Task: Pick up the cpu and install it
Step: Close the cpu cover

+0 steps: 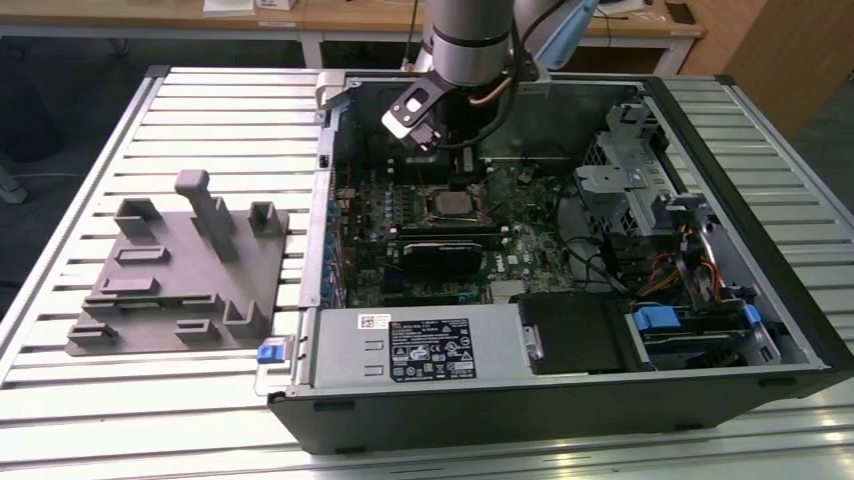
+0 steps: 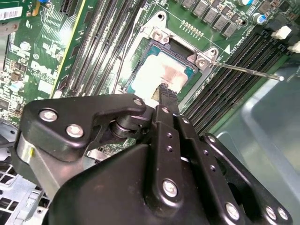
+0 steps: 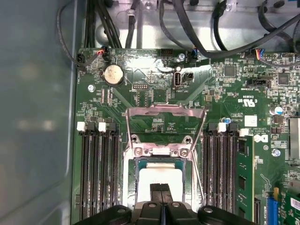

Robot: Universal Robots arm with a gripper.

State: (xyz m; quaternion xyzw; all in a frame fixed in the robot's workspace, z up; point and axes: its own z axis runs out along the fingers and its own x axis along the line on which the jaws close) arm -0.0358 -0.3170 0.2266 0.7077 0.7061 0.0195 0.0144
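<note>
The cpu (image 2: 159, 70), a small square chip with a silvery top smeared with pale paste, lies flat inside the metal-framed socket (image 2: 157, 35) on the green motherboard. In the first wrist view the cpu (image 3: 159, 174) sits below the raised load plate (image 3: 164, 110). My gripper (image 2: 165, 91) hangs right over one edge of the chip, its two black fingers pressed together with nothing between them; whether the tips touch the chip's top I cannot tell. The exterior view shows the gripper (image 1: 461, 180) reaching down into the open computer case above the cpu (image 1: 451, 206).
A thin socket lever (image 2: 248, 70) sticks out sideways. Memory slots (image 3: 96, 173) flank the socket, and cables (image 3: 187, 28) run above the board. A black heatsink block (image 1: 451, 255), power supply (image 1: 420, 345) and drive cage (image 1: 641, 180) fill the case. A grey fixture (image 1: 180, 270) stands on the slatted table.
</note>
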